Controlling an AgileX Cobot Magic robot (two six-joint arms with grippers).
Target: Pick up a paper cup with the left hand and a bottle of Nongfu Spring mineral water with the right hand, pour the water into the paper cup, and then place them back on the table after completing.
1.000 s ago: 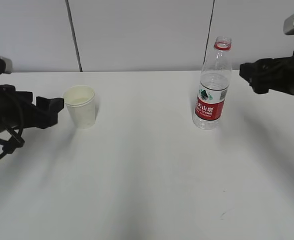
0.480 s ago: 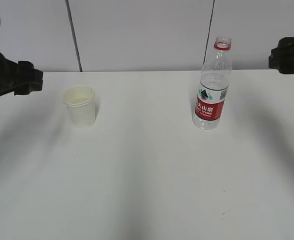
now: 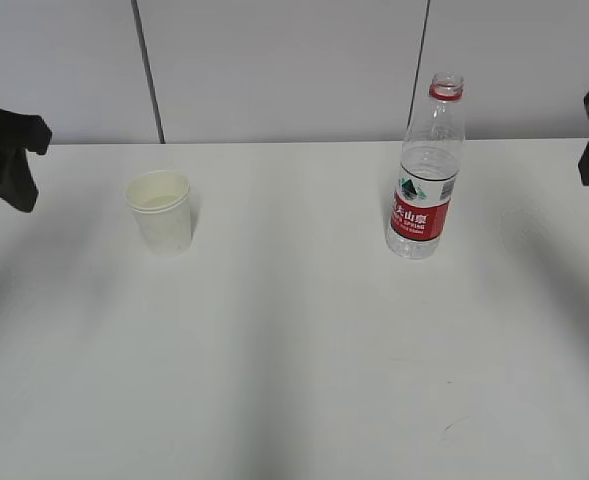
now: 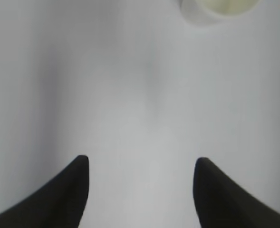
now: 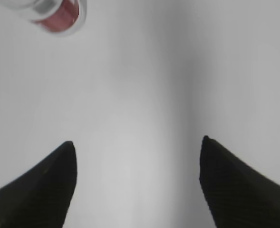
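Paper cup (image 3: 160, 211) and bottle (image 3: 426, 170) upright on table (image 3: 294, 350), left hand (image 4: 140, 164) and right hand (image 5: 137, 145) raised at edges, jaws released.

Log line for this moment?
left end effector: open, empty | right end effector: open, empty | paper cup: on table | bottle: upright, uncapped

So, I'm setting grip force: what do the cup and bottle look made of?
Cup: seemingly paper, matte cream, with a rolled rim. Bottle: clear thin plastic, glossy, see-through above a red label, with a red neck ring.

Pale grey panelled wall (image 3: 274, 70) with two dark vertical seams (image 3: 148, 70).
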